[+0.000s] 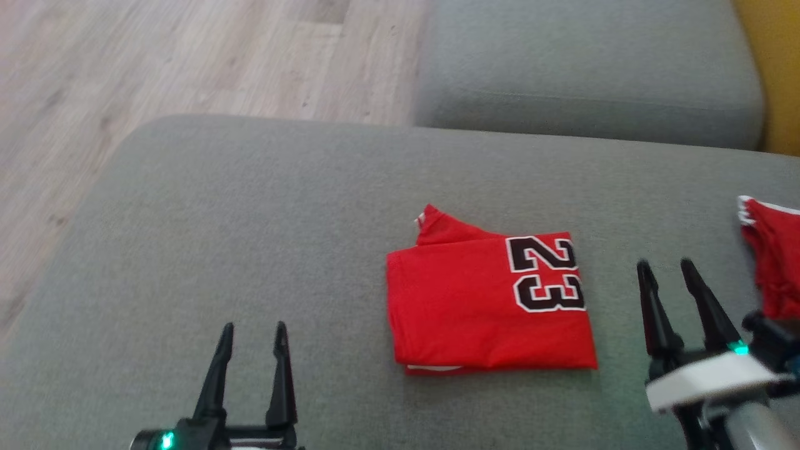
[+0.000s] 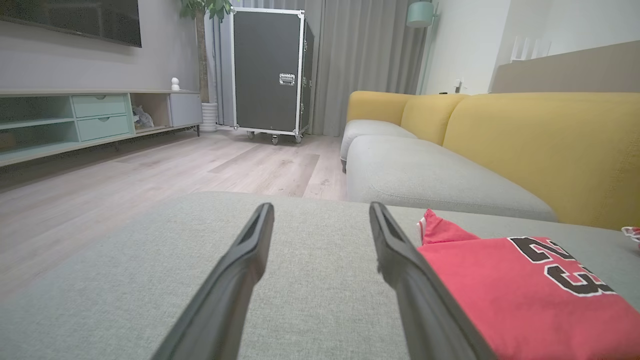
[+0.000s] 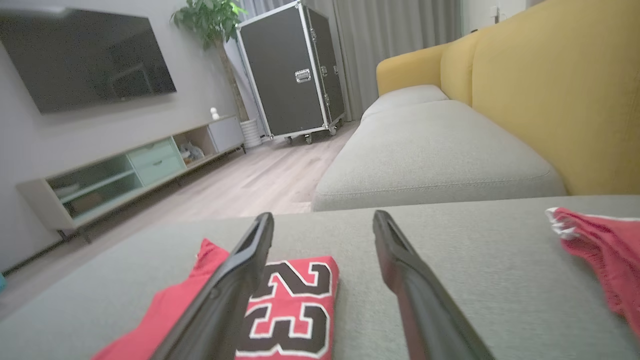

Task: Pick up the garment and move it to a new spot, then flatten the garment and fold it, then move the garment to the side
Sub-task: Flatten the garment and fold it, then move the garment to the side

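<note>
- Garment (image 1: 487, 306), a red jersey numbered 23, lies folded in a tidy rectangle on the grey sofa seat (image 1: 250, 219), between the two hands.
- Left hand (image 1: 253, 328) hovers well off to its left, fingers spread, holding nothing.
- Right hand (image 1: 664, 264) sits near its right edge, spread and empty too; a second red cloth (image 1: 775, 262) lies beyond it.
- Light, limp fabric by the look of it: the layers could slide apart, so pinch the whole stack at both side edges and lift level.

Both arms were low; the left gripper (image 1: 252, 326) and the right gripper (image 1: 664, 264) had fingers spread, holding nothing.
</note>
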{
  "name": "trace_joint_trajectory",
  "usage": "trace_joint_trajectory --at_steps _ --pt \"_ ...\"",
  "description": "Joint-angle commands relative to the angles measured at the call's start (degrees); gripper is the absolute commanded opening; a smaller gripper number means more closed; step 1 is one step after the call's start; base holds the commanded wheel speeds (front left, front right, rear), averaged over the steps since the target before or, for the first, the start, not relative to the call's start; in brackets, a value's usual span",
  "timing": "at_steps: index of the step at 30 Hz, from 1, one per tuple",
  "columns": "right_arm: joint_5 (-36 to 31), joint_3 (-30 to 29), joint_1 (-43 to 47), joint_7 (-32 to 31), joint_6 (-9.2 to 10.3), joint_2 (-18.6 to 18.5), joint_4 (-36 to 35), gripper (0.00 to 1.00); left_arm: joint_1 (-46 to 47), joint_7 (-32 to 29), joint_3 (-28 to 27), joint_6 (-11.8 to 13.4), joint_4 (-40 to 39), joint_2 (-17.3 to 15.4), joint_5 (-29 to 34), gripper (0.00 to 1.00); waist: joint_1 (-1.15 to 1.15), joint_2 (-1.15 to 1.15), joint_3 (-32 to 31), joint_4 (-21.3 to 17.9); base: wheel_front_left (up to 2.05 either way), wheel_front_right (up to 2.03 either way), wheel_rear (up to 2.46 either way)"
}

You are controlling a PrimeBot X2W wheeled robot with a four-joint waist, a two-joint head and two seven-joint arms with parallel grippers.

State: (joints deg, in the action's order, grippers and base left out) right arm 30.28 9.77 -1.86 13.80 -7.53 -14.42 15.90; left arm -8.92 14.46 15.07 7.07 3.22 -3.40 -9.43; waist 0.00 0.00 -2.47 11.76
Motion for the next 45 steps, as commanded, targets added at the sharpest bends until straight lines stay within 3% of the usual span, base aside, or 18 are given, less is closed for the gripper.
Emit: trace_joint_trajectory --at_steps 1,7,16,31,45 --pt "-3.9 0.4 0.4 1.0 0.04 -2.0 -1.9 1.0 0.4 0.5 -2.6 0.3 -1.7 0.5 -0.9 1.0 0.0 0.0 -1.3 -1.5 0.0 0.0 0.0" --pt "-12.1 -2.7 8.6 1.2 0.04 0.3 -6.7 1.0 -2.3 0.5 -4.4 0.0 -0.8 0.5 -1.4 1.0 0.0 0.0 -3.4 -2.8 0.0 0.0 0.0" --pt "-15.1 -2.6 15.1 1.2 0.04 4.2 -8.1 1.0 -5.5 0.5 -5.3 -1.0 -0.2 0.5 -0.5 1.0 0.0 0.0 -5.2 -4.0 0.0 0.0 0.0" --pt "-16.6 -2.3 16.1 1.2 0.04 5.5 -7.6 1.0 -6.3 0.5 -6.1 -1.9 0.8 0.5 0.1 1.0 0.0 0.0 -5.7 -4.7 0.0 0.0 0.0" --pt "-17.2 -2.2 15.9 1.2 0.04 5.5 -6.7 1.0 -6.8 0.5 -5.8 -1.1 1.1 0.5 -0.1 1.0 0.0 0.0 -5.8 -5.2 0.0 0.0 0.0"
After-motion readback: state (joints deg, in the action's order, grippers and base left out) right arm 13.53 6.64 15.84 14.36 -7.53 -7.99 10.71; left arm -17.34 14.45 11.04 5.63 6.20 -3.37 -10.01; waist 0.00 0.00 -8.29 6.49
